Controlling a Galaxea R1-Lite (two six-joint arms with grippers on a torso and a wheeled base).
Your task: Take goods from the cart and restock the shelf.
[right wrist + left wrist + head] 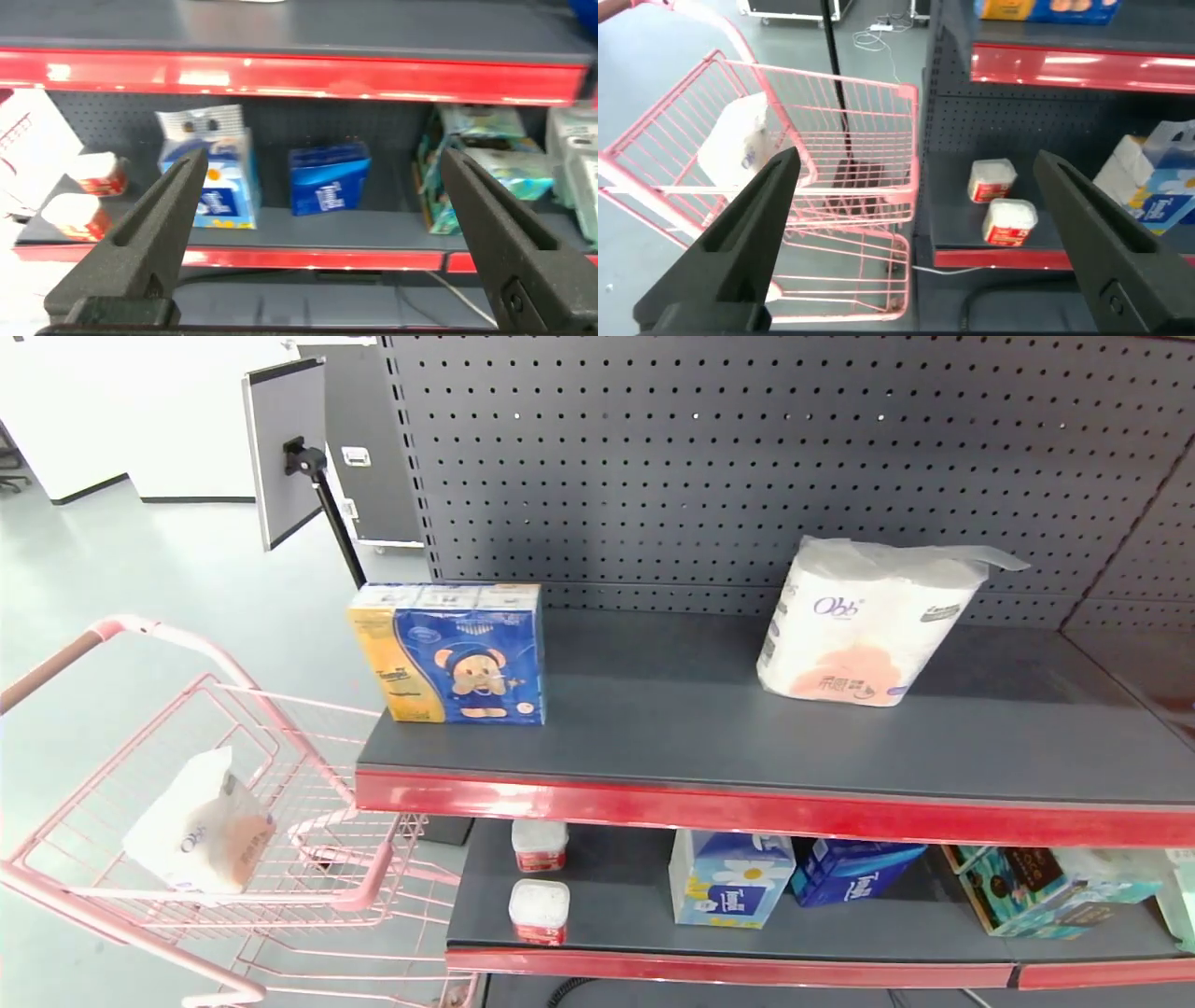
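A pink wire cart (280, 728) stands left of the shelf, with one white and peach tissue pack (201, 826) lying in its basket. The same pack (738, 140) shows in the left wrist view, inside the cart (840, 121). On the upper shelf board (672, 728) stand a blue and yellow tissue pack (453, 653) at the left and a white paper roll pack (864, 625) at the right. My left gripper (920, 243) is open and low, in front of the cart and the lower shelf. My right gripper (322, 238) is open, facing the lower shelf.
The lower shelf (635, 919) holds two small red and white tubs (540, 877), a blue and white tissue box (728, 887), a dark blue pack (854, 868) and teal packs (1046, 887). A screen on a black stand (289, 457) rises behind the cart. Open grey floor lies to the left.
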